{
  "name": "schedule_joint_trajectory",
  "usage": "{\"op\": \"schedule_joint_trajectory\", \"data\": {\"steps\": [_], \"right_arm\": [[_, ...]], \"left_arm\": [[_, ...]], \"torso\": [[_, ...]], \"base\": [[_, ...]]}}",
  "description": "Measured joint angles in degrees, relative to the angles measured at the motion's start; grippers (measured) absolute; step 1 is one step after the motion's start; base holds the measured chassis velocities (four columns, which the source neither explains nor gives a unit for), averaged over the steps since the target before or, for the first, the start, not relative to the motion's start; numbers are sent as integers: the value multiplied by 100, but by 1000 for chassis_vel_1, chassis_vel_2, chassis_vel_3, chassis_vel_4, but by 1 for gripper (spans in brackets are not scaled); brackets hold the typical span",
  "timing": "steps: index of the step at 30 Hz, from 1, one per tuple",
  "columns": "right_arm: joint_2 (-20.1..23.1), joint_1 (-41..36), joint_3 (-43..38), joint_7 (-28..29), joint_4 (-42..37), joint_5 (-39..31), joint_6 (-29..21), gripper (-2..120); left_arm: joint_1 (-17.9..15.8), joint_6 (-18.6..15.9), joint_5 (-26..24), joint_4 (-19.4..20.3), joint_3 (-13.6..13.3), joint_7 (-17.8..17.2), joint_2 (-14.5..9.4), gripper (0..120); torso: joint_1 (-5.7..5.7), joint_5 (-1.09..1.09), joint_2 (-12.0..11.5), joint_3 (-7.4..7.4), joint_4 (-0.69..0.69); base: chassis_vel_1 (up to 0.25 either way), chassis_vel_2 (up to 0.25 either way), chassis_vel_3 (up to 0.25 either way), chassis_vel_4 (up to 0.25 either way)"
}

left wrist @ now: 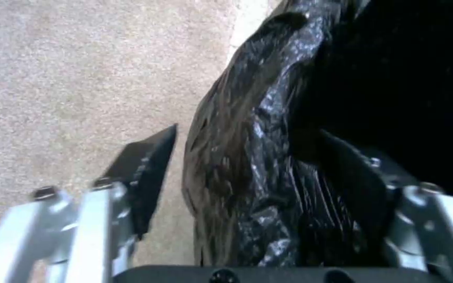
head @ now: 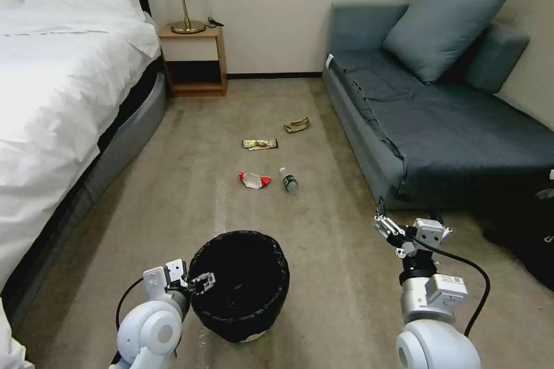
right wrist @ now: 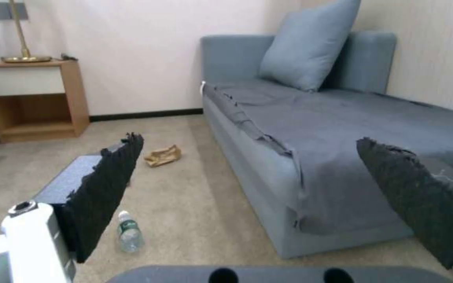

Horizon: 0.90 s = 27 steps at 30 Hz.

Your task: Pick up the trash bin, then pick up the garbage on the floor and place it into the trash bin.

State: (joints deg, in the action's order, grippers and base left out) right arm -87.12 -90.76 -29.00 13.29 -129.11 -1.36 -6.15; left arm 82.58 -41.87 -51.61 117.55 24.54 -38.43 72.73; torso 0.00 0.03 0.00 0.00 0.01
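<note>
Bin grab in progress, no garbage collected yet.
Left gripper (head: pixel 203 282) straddles the trash bin (head: pixel 239 285) rim, fingers (left wrist: pixel 145 173) open, bin on floor; right gripper (head: pixel 388 225) idle, open, by the sofa (head: pixel 450 127). Wrapper (head: pixel 254 180), bottle (head: pixel 288 180), snack wrapper (head: pixel 259 143), paper (head: pixel 296 124) lie ahead.

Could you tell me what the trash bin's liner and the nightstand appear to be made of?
The trash bin liner looks like thin glossy black plastic film: it crinkles and glints over the rim, which the left hand straddles. The nightstand looks like light matte wood or wood veneer, judging by its warm brown panels.
</note>
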Motion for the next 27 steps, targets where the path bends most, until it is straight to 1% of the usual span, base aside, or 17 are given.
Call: {"op": "schedule_joint_trajectory", "data": {"steps": [3,4,7,8,9,12,13,15,16,17,18,19,23,26,27], "right_arm": [[-2,28,-6,14,29,6,20,100],[-2,28,-6,14,29,6,20,100],[-6,41,-12,20,45,9,31,100],[-6,41,-12,20,45,9,31,100],[-6,41,-13,21,46,10,33,100],[-4,41,-18,23,47,7,36,100],[-4,41,-18,23,47,7,36,100],[12,39,-21,26,47,-11,35,100],[18,35,-21,28,47,-19,35,100],[18,35,-21,28,47,-19,35,100],[26,32,-23,33,47,-23,31,100],[37,24,-31,40,47,-23,33,100],[55,10,-38,92,41,-90,109,100],[71,14,-72,89,41,-183,276,100],[71,14,-72,89,41,-183,276,100]], "left_arm": [[-24,5,-3,-51,-3,19,18,55],[-24,5,-3,-51,-3,19,18,55],[-32,7,-4,-74,-7,40,21,42],[-32,7,-4,-74,-7,40,21,42],[-32,7,-12,-76,-7,44,21,36],[-23,8,-65,-78,0,49,21,22],[-23,8,-65,-78,0,49,21,22],[-14,8,-111,-78,17,47,32,12],[-9,7,-141,-76,27,54,41,9],[-9,7,-141,-76,27,54,41,9],[-5,4,-168,-70,37,56,53,5],[5,1,-189,-59,57,53,71,3],[43,-13,-190,-2,112,38,123,3],[138,-66,-89,173,189,16,213,3],[138,-66,-89,173,189,16,213,3]], "torso": [[0,2,0,0,0],[0,2,0,0,0],[0,1,0,-1,0],[0,1,0,-1,0],[0,0,0,-1,1],[-1,-1,0,-1,0],[-1,-1,0,-1,0],[0,-2,1,-1,0],[-1,-2,0,-1,0],[-1,-2,0,-1,0],[0,-3,1,-1,-1],[0,-4,0,0,-1],[0,-6,0,0,-2],[0,-10,-1,2,-2],[0,-10,-1,2,-2]], "base": [[0,0,0,0],[0,0,0,0],[0,0,0,0],[0,0,0,0],[0,0,0,0],[0,0,0,0],[0,0,0,0],[0,0,0,0],[0,0,0,0],[0,0,0,0],[0,0,0,0],[0,0,0,0],[0,0,0,0],[0,0,0,0],[0,0,0,0]]}}
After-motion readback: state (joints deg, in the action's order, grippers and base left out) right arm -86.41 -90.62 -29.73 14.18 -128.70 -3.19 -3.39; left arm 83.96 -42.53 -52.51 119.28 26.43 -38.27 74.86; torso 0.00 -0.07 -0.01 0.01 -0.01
